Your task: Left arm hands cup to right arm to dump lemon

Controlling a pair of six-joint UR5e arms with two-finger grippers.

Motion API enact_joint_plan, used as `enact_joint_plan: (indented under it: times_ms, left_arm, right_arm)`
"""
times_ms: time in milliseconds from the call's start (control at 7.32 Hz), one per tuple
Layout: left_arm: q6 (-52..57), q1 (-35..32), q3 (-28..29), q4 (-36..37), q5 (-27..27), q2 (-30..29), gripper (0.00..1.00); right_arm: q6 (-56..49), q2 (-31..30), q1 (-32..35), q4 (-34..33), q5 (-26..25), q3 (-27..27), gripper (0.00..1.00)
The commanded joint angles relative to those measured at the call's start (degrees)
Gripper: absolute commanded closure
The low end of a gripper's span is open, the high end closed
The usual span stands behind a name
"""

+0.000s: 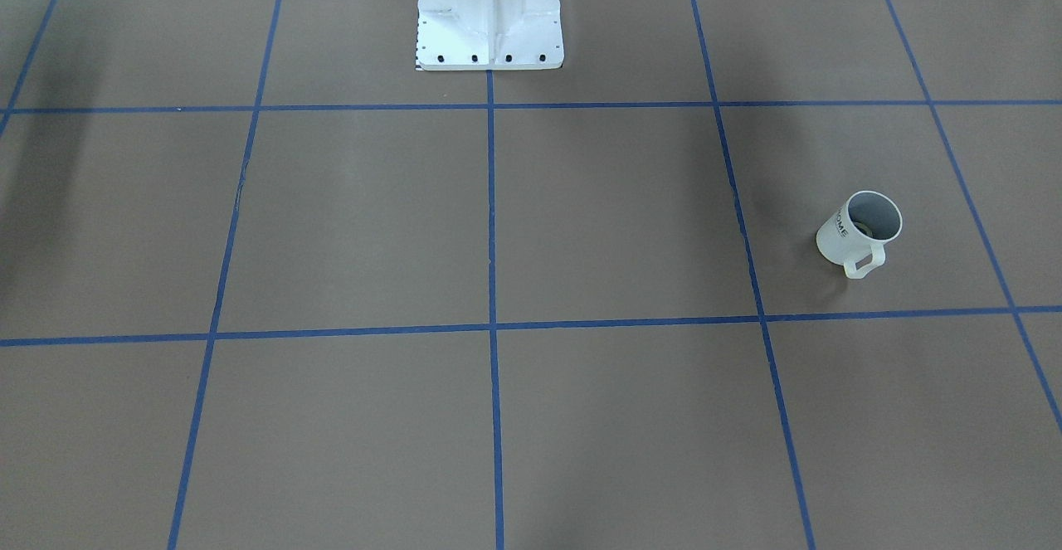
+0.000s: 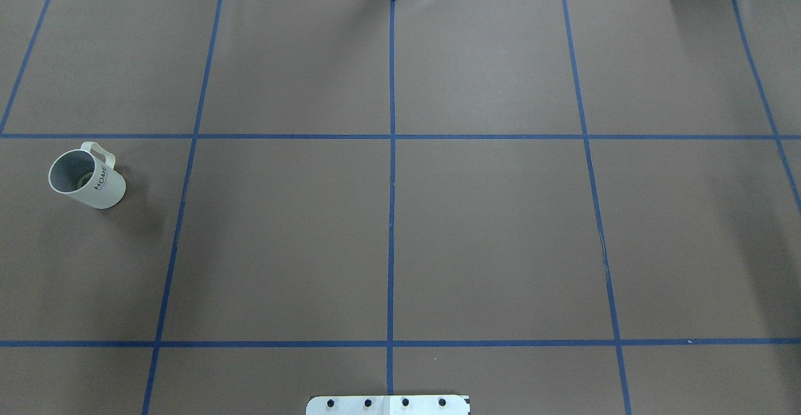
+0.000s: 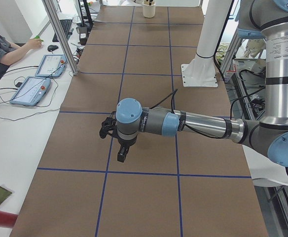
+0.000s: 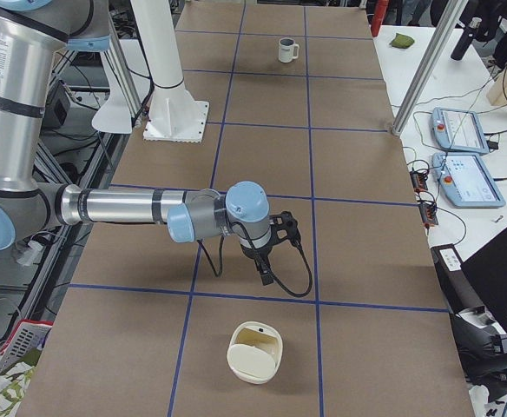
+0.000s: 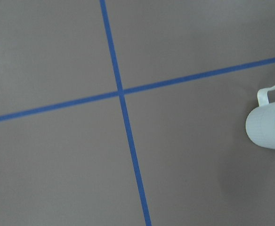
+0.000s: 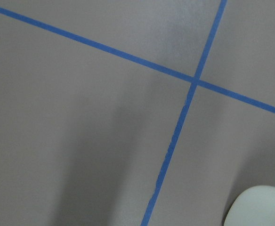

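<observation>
Overhead exterior showed the cup upright on the left side of the table, handle turned away from the robot, with a faint lemon inside. The left gripper and right gripper hung above the table. I could not tell whether either was parted. The left should come down over the rim opposite the handle and keep the cup level.

Brown table, blue tape grid — white desk, tablets, aluminium post alongside.
</observation>
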Motion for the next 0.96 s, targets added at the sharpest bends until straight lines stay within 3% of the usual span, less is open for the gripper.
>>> enact_joint_plan:
  times_ms: [0,547,820]
  left_arm:
    - [-0.1,0.0,0.7,-1.4,-0.2,-1.8,0.0]
    - [-4.0,1.4,1.0,-5.0,-0.2,-3.3,0.0]
    - [-13.2,5.9,0.9,-5.8,-0.2,-3.3,0.0]
  right_arm:
    - [0.8,2.7,0.3,1.4,-0.3,-0.2,0.0]
    - [2.9,3.8,0.2,2.7,0.9,3.4,0.0]
    - [3.4,5.5,-0.7,2.8,2.2,3.5,0.0]
